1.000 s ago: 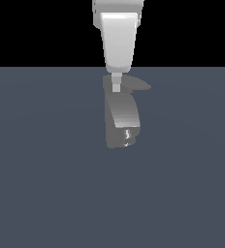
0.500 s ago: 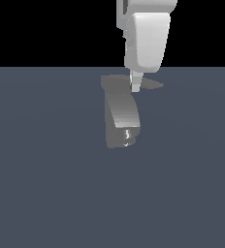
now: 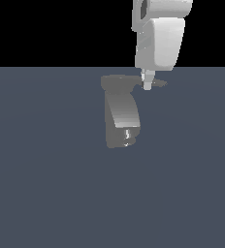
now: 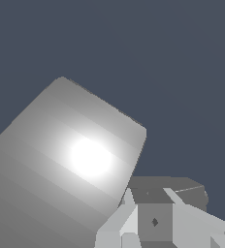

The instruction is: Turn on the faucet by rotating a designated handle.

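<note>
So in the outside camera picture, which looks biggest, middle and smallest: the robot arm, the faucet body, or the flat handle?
1. Robot arm, though part of it is cut off at the top.
2. Faucet body.
3. Handle, a thin sliver.

Faucet (image 3: 121, 118): grey metal look, smooth, glossy; bright highlight on curved body in wrist view (image 4: 80, 160). Handle (image 3: 155, 83): flat grey, duller, matt sheen. Gripper (image 3: 147, 86): white, smooth, plastic-like, faceted faces in wrist view (image 4: 153, 220). Floor (image 3: 46, 193): plain slate-blue, matt, no texture.
</note>
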Robot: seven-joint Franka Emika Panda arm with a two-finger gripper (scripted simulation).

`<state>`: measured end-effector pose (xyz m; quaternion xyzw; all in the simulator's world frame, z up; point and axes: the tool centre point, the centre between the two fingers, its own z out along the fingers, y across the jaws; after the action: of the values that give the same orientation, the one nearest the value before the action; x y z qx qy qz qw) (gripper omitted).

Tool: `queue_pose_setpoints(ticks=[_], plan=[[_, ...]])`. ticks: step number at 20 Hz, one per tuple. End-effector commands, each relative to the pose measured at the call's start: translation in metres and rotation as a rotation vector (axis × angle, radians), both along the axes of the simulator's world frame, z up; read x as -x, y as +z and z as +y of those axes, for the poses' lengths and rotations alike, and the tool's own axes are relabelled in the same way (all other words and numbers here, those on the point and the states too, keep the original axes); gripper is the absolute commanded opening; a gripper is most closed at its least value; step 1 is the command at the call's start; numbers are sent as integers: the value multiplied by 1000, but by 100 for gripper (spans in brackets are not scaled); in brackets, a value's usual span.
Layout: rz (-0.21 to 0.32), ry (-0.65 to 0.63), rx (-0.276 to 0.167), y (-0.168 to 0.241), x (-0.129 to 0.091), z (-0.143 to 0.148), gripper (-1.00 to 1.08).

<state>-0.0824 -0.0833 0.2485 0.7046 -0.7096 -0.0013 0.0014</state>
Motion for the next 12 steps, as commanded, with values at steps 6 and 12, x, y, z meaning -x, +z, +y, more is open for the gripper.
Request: queue_pose_setpoints(ticks=[6,12], plan=[[-4,-9,0,0,-21,-27,-100],[-4,-14,0,0,-36,-47,-100]])
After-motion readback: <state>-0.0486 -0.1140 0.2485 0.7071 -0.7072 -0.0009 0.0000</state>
